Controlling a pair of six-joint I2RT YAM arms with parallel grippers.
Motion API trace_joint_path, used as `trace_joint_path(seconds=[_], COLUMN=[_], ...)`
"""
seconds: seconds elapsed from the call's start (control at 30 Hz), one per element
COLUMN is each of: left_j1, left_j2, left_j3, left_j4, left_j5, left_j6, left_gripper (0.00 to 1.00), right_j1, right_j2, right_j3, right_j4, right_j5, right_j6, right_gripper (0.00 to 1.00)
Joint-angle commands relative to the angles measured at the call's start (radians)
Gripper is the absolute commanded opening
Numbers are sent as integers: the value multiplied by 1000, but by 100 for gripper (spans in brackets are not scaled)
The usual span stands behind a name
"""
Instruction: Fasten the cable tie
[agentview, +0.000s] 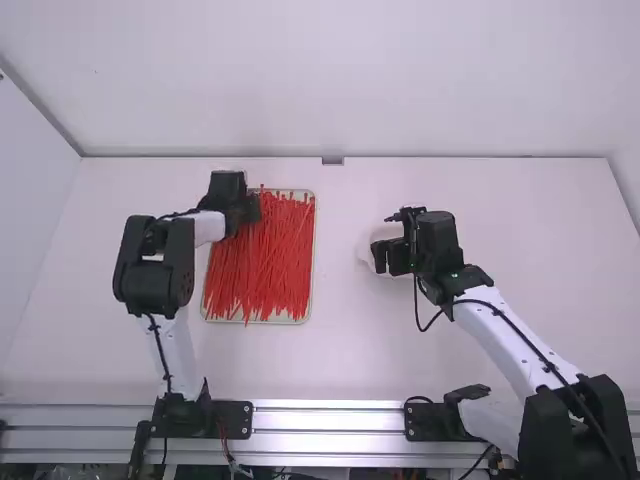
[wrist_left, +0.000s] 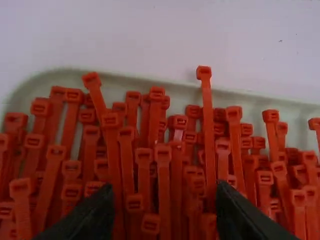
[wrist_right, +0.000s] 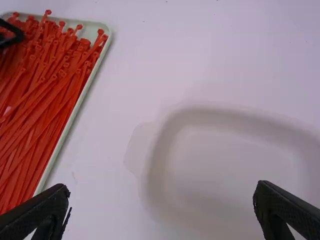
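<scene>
Left arm (agentview: 152, 265), right arm (agentview: 503, 333): jaws apart.

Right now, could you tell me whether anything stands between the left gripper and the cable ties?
Nothing visible does: the left gripper hangs open right over the cable ties piled in the tray.

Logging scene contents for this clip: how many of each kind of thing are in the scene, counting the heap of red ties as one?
Heap of red cable ties: 1
Tray holding it: 1
White tub: 1
End effectors: 2, the left end effector and the right end effector, both open
Total: 5
</scene>
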Motion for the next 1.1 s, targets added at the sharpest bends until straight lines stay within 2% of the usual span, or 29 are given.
trace_joint_path(seconds=[0.0, 0.2, 0.47, 0.93, 1.07], left_j1=[-2, -2, -2, -2, -2], left_j2=[21, 31, 32, 32, 32], left_j3=[-11, -11, -11, -5, 20], left_j4=[16, 18, 7, -24, -69], left_j5=[5, 7, 7, 6, 6], left_j6=[-21, -20, -27, -46, -45], left_gripper=[52, 47, 35, 32, 27], right_j1=[5, 7, 6, 5, 5], right_j2=[3, 3, 3, 3, 3], right_j3=[30, 30, 30, 30, 30], right_j4=[-4, -3, -3, -3, -3], right_j5=[4, 5, 5, 5, 5], right_j6=[3, 3, 3, 3, 3], right_gripper=[99, 99, 99, 99, 99])
